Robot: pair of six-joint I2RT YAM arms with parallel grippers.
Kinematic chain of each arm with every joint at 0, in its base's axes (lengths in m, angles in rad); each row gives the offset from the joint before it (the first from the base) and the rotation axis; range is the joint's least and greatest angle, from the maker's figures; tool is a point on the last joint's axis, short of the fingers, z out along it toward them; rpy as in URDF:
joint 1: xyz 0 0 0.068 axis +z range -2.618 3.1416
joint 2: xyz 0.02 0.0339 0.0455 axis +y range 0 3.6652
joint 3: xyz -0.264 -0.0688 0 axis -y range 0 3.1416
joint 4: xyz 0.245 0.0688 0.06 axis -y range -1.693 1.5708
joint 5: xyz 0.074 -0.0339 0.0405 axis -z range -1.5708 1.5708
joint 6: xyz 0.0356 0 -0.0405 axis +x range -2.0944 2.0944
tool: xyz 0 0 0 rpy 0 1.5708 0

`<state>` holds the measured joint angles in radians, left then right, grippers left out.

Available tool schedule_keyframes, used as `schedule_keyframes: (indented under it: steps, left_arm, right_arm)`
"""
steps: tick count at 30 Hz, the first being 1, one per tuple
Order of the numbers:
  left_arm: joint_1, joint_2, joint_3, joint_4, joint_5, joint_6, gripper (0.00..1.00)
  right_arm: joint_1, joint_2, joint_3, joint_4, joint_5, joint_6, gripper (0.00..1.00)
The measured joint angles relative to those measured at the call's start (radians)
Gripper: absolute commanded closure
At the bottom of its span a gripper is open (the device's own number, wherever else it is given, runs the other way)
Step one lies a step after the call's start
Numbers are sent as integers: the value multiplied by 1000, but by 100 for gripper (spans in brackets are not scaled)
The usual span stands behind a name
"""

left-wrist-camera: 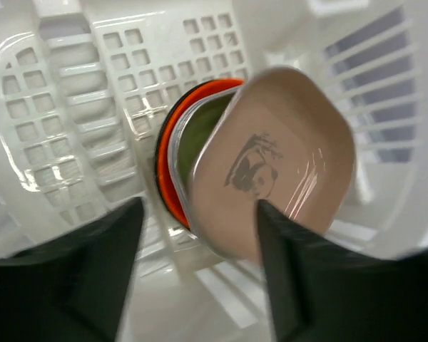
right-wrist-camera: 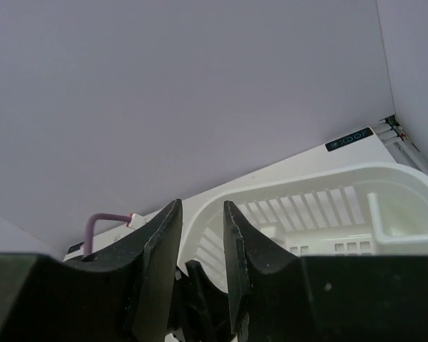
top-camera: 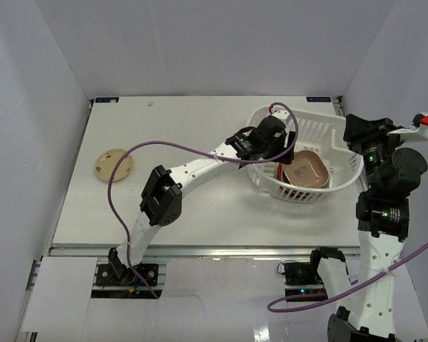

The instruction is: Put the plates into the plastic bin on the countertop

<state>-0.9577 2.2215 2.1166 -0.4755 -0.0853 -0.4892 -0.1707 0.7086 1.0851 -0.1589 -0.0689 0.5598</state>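
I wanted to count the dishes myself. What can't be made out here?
Plates behind the panda plate in the plastic bin: left wrist view, mostly covered; count unclear.
Beige plate on the countertop: top view, markings too small.
Bin's contents: right wrist view, hidden by the right end effector and bin wall.

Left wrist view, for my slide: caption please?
Open left gripper at the plastic bin, a brown panda-print plate and an orange plate stacked inside.
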Motion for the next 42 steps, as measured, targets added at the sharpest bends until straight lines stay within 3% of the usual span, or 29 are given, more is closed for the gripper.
schedule_keyframes:
  steps: [4, 6, 8, 10, 12, 15, 17, 20, 24, 30, 37, 39, 42]
  left_arm:
    - [-4, 3, 7, -64, -56, 49, 2]
    - [10, -48, -26, -66, -102, 74, 2]
    - [41, -145, -108, -58, -135, 89, 2]
    - [106, -324, -291, -13, -156, 85, 5]
    - [221, -550, -510, 51, -154, 63, 9]
    - [516, -878, -811, 132, -153, -5, 17]
    - [720, -1041, -974, 171, -157, -60, 18]
    - [892, -1156, -1147, 185, -106, -113, 18]
    - [1097, -1092, -1268, 199, 19, -179, 17]
    - [1298, -912, -1381, 257, 172, -303, 19]
    - [1427, -783, -1461, 348, 263, -406, 24]
    - [1429, -740, -1458, 382, 278, -425, 29]
    - [1429, -690, -1434, 426, 283, -446, 45]
  right_arm:
    - [0, 10, -5, -24, -24, -2, 62]
    - [0, 11, -14, -22, -51, -3, 62]
    - [2, 14, -31, -16, -96, -2, 61]
    - [3, 21, -50, 5, -169, 3, 58]
    - [8, 38, -74, 45, -267, 16, 56]
    - [73, 93, -116, 123, -376, 37, 53]
    - [223, 147, -118, 124, -358, 8, 50]
    - [497, 249, -100, 97, -299, -55, 50]
    - [755, 342, -80, 91, -229, -126, 49]
    - [965, 402, -64, 95, -119, -198, 49]
    - [1022, 415, -68, 120, -82, -212, 49]
    - [1027, 417, -68, 127, -79, -215, 49]
    - [1031, 419, -68, 132, -74, -222, 49]
